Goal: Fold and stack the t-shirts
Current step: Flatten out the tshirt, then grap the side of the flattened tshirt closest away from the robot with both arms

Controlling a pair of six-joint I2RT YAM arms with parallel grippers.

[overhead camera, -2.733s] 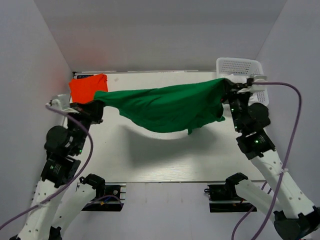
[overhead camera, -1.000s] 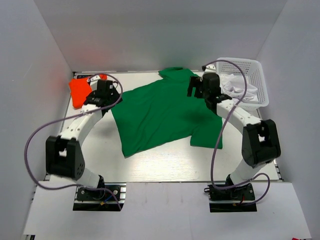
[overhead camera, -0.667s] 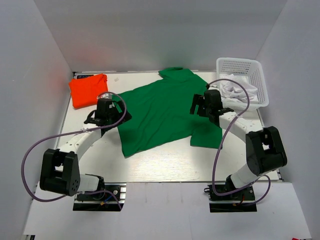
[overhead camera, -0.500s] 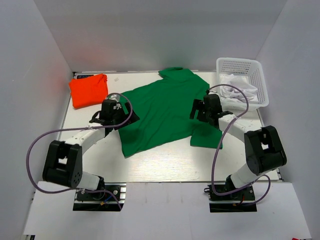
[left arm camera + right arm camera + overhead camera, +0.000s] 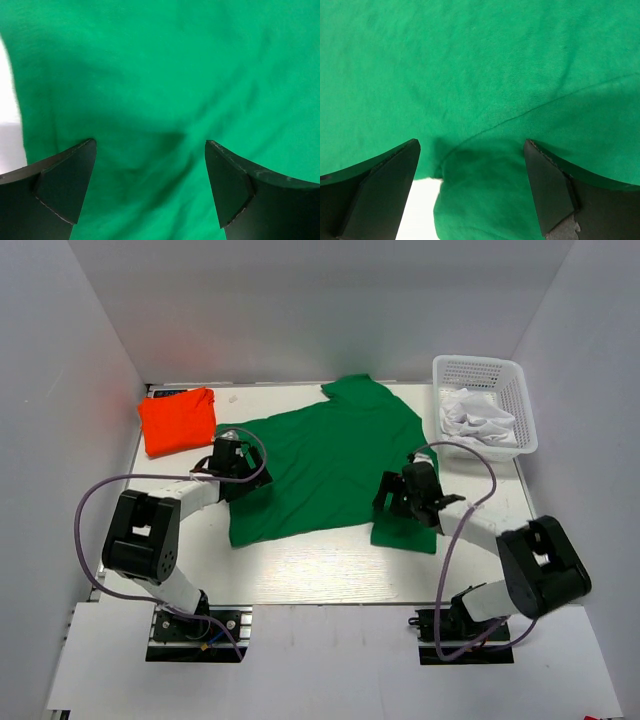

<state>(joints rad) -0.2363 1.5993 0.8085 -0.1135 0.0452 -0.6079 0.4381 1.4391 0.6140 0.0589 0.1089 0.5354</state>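
I have the green t-shirt [image 5: 320, 455] spread flat over the middle of the table [image 5: 300, 575], plain solid colour all over. The left gripper [image 5: 240, 465] is low over the shirt's left edge. In the left wrist view its jaws stand wide apart with nothing clamped between them. Green cloth fills almost the whole view under them, lightly wrinkled, with a strip of white table at the left border. I cannot tell whether the tips touch the cloth.

The right gripper [image 5: 405, 498] is low over the shirt's near-right corner, where a flap of cloth reaches toward me. In the right wrist view its jaws are also spread wide and hold nothing. Below them a cloth edge runs on a slant across the view, a second green layer lies under it, and a small patch of bare table shows at the lower left.

The orange-red t-shirt [image 5: 177, 420] lies folded in the far-left corner, close to the green shirt's left tip and right beside the left gripper. A white lattice basket [image 5: 478, 368] stands in the far-right corner with crumpled white cloth [image 5: 472, 416] in it.
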